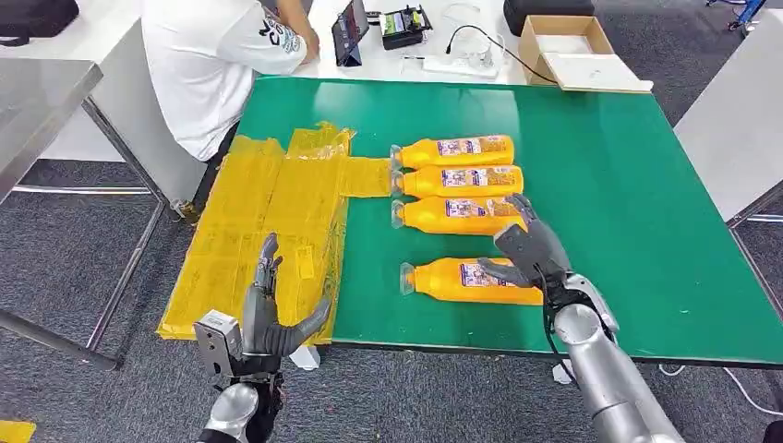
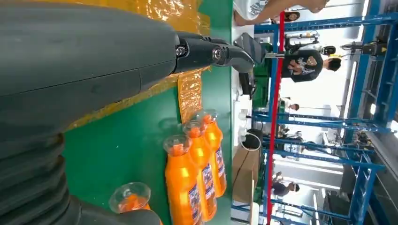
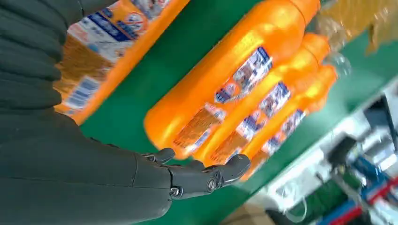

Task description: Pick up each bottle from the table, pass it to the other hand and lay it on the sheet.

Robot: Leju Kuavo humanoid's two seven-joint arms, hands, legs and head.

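Several orange bottles lie on their sides on the green table (image 1: 600, 166), caps toward the yellow sheet (image 1: 268, 221). Three lie side by side (image 1: 457, 180), seen also in the left wrist view (image 2: 197, 164) and the right wrist view (image 3: 244, 93). A fourth bottle (image 1: 452, 280) lies alone nearer the front edge. My right hand (image 1: 526, 249) hovers just above that bottle's base end, fingers spread, holding nothing; the bottle's label (image 3: 94, 56) shows under its palm. My left hand (image 1: 272, 314) is raised over the sheet's front edge, fingers apart and empty.
A person in a white shirt (image 1: 212, 55) sits at the table's far left corner. A cardboard box (image 1: 572, 46), a tablet (image 1: 351, 32) and cables lie on the white table behind. The green table's right half is bare. A grey table (image 1: 46, 92) stands at left.
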